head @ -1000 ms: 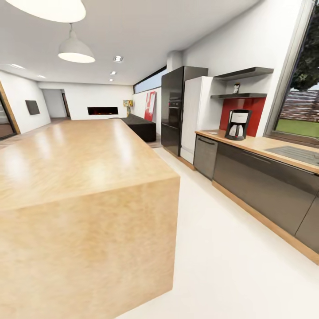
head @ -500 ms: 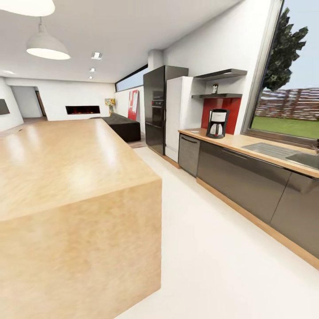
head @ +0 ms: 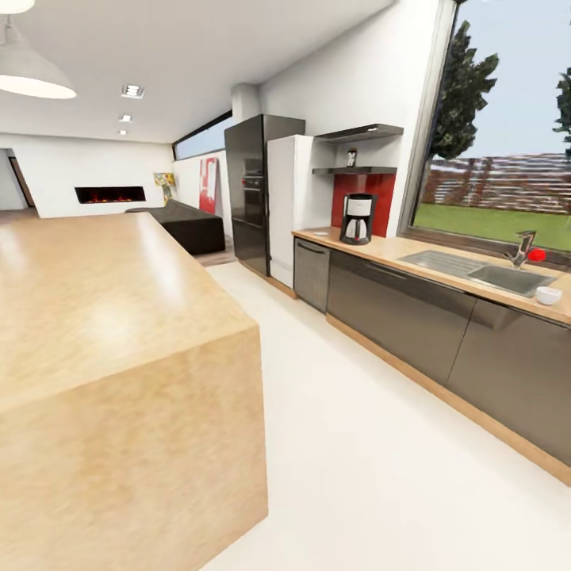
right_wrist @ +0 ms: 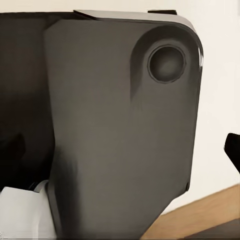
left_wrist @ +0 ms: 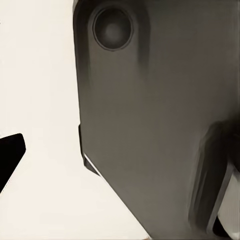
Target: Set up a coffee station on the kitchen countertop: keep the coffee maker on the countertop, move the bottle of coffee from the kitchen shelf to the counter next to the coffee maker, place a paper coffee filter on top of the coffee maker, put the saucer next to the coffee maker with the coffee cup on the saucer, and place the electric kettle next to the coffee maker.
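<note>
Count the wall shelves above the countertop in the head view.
2: a thicker grey shelf on top, and a thin black shelf below it, holding a small dark jar above the coffee maker. Others may lie out of frame.

Light wood-grain kitchen countertop (head: 412,252) over glossy dark grey cabinets (head: 400,313)

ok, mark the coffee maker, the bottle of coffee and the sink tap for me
coffee maker (head: 358,218), head view, on its white front panel.
bottle of coffee (head: 351,158), head view, on the small dark jar body.
sink tap (head: 523,247), head view, on its steel upright.
</note>
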Controlling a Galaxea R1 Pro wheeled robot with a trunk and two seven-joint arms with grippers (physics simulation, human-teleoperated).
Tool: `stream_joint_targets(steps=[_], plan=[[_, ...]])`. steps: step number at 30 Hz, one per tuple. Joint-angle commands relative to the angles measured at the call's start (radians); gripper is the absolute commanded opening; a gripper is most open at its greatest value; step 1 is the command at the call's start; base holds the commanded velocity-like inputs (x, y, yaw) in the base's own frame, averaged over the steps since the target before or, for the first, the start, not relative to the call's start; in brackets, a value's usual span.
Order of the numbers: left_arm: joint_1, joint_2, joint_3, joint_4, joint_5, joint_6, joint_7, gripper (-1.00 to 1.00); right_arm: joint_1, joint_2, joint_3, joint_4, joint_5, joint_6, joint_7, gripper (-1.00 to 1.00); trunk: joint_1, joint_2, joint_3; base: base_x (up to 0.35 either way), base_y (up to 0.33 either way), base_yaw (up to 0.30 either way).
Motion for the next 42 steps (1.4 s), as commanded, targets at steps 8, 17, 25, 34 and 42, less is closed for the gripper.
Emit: stream_joint_targets(steps=[8, 17, 25, 34, 42], plan=[[-0.007, -0.003, 0.003, -0.002, 0.002, -0.002, 0.000, 1.00, 0.000, -0.001, -0.002, -0.004, -0.002, -0.002, 0.000, 1.00, -0.031, 0.056, 0.018, 0.000, 0.000, -0.236], [-0.031, 0.003, 0.001, -0.166, 0.001, -0.001, -0.002, 1.00, 0.000, -0.028, -0.003, -0.254, 0.005, 0.006, -0.008, 1.00, -0.065, 0.119, 0.043, 0.000, 0.000, -0.257], [-0.041, 0.003, -0.001, -0.238, 0.000, 0.000, -0.014, 1.00, 0.000, -0.025, 0.005, -0.420, 0.009, 0.001, -0.001, 1.00, -0.096, 0.175, 0.063, 0.000, 0.000, -0.260], [-0.065, 0.027, 0.003, -0.253, 0.000, 0.000, -0.015, 1.00, 0.000, -0.026, 0.003, -0.430, 0.010, -0.003, -0.008, 1.00, -0.130, 0.238, 0.085, 0.000, 0.000, -0.258], [-0.064, 0.027, 0.003, -0.246, 0.000, -0.001, -0.015, 1.00, 0.000, -0.026, 0.000, -0.428, 0.010, -0.005, -0.009, 1.00, -0.161, 0.294, 0.105, 0.000, 0.000, -0.259]])
